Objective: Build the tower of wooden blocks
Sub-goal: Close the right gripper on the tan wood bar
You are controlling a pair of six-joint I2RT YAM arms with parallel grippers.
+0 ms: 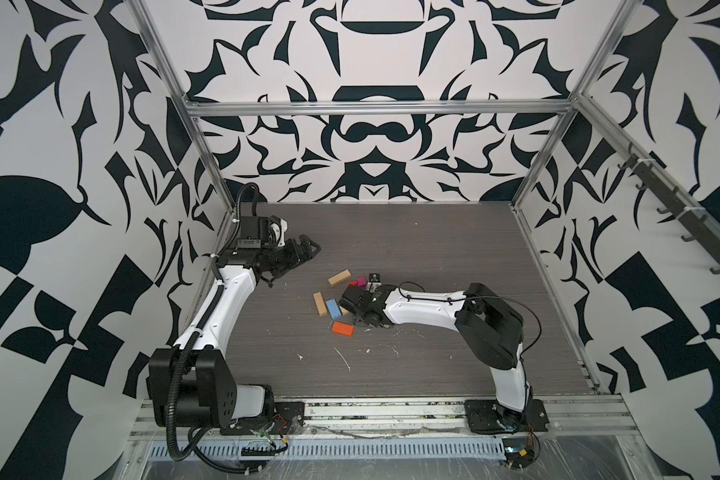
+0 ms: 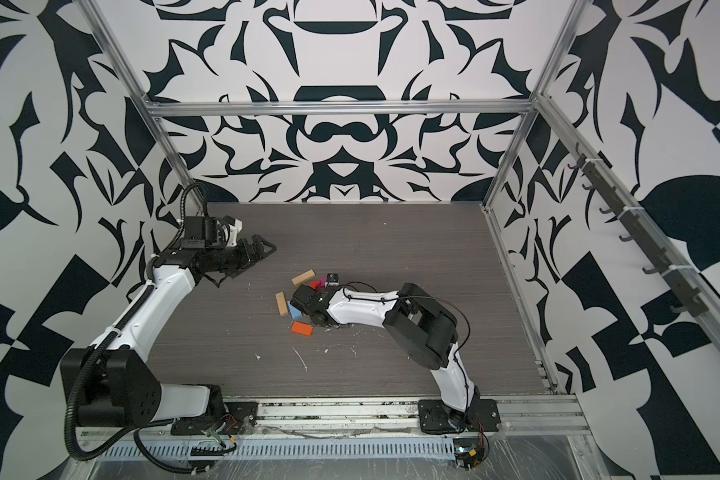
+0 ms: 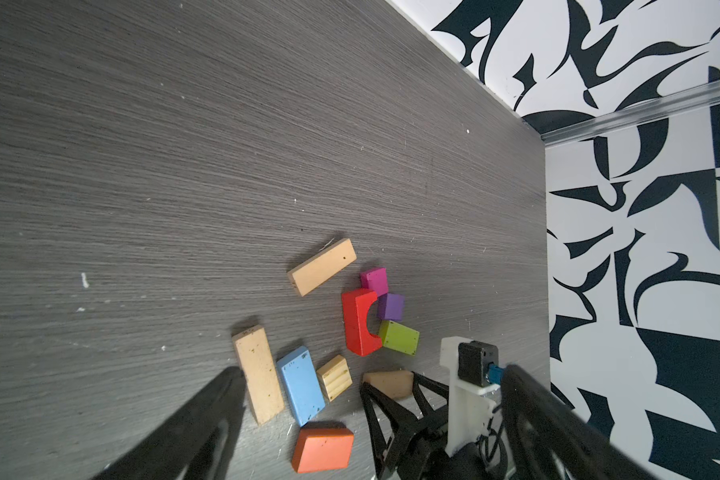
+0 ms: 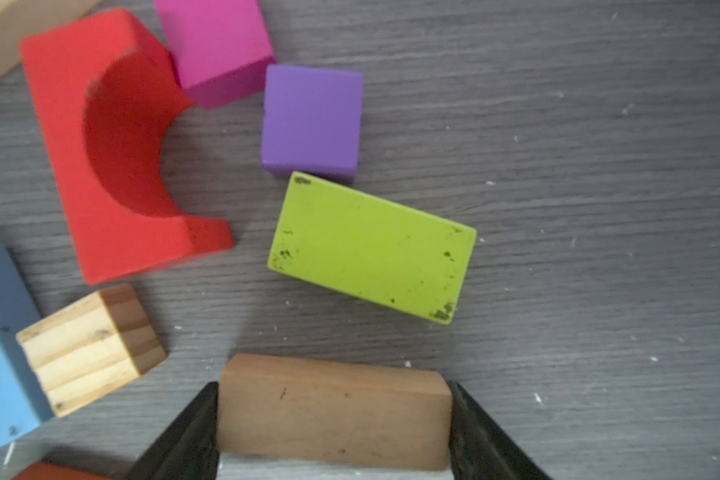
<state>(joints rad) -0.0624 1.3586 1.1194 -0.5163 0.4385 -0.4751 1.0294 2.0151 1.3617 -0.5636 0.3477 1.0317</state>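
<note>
Midway across the worktop, the wood blocks lie loose and unstacked. Our right jaws clamp both ends of a brown plank, near the lime block and tan cube. Our left jaws hang wide open, well apart from them.

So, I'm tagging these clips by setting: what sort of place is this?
Likely a robot lab cell: left arm and right arm mounted at a grey table, aluminium frame with patterned walls, toy blocks scattered.
</note>
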